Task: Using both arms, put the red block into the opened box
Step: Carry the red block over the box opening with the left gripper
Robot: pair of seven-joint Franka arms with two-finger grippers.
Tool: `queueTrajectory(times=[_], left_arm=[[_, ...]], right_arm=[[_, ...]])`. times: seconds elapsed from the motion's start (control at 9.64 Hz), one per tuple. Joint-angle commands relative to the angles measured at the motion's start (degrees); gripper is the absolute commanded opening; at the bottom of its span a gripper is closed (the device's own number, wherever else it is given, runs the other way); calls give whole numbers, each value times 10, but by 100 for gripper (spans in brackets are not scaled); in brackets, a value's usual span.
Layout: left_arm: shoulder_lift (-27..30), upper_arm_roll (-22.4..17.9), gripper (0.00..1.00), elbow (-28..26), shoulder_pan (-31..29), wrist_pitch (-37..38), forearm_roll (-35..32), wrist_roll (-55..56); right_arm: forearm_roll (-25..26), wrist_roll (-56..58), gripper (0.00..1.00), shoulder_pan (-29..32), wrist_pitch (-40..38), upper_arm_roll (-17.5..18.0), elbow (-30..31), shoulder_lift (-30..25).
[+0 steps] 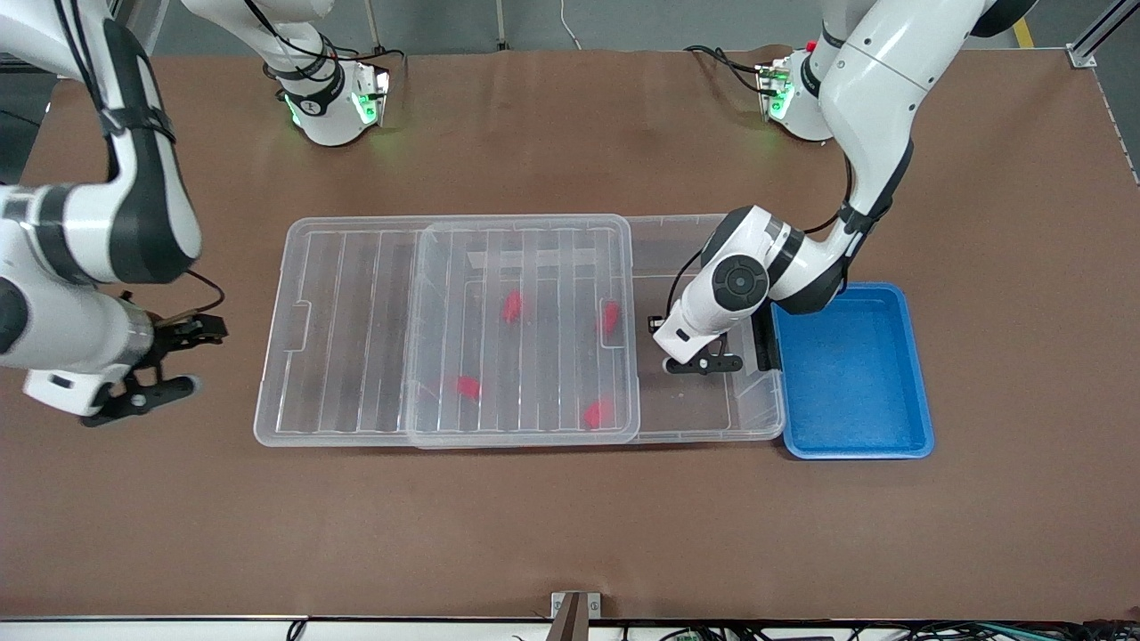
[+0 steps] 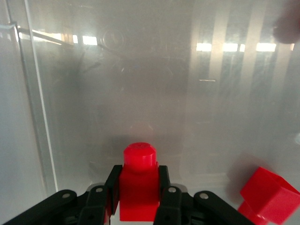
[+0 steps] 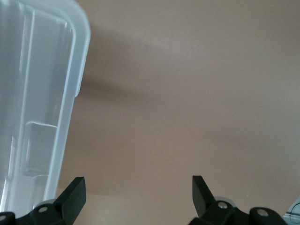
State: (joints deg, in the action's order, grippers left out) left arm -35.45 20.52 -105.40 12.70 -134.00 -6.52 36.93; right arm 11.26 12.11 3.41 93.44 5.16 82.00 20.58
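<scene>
The lid (image 1: 525,329) blurs four red blocks (image 1: 512,306) beneath; another block (image 2: 267,197) is cut off at five o'clock.

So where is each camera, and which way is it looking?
Front view: high up across the table, facing both arms; it sees the box, its slid-aside lid and the blue tray.
Left wrist view: on the left arm, looking into the box past the left gripper, shut on a red block.
Right wrist view: on the right arm, looking at the table past the open right gripper.
Shared: the lid edge shows in front and right wrist views.
</scene>
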Motion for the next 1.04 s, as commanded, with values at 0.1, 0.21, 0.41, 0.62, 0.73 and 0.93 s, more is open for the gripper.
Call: queueTrajectory(times=[0.1, 0.21, 0.41, 0.62, 0.73, 0.93], left_arm=[[-8, -1, 99, 31, 3, 2, -17, 21], [13, 0, 100, 35, -5, 27, -17, 17], [52, 0, 100, 90, -8, 129, -17, 13], [85, 0, 100, 150, -14, 201, -17, 2], [98, -3, 100, 187, -19, 240, -18, -5], [117, -4, 100, 258, -56, 310, -17, -52]], right_arm=[[-66, -200, 100, 35, -32, -2, -2, -107], [-72, -236, 100, 35, -75, -4, -2, -141], [-137, -232, 100, 59, -106, -20, 3, -210], [-154, -220, 100, 58, -110, -61, 3, -237], [-150, -216, 100, 56, -125, -65, 5, -235], [-102, -204, 100, 36, -102, -64, 13, -216]])
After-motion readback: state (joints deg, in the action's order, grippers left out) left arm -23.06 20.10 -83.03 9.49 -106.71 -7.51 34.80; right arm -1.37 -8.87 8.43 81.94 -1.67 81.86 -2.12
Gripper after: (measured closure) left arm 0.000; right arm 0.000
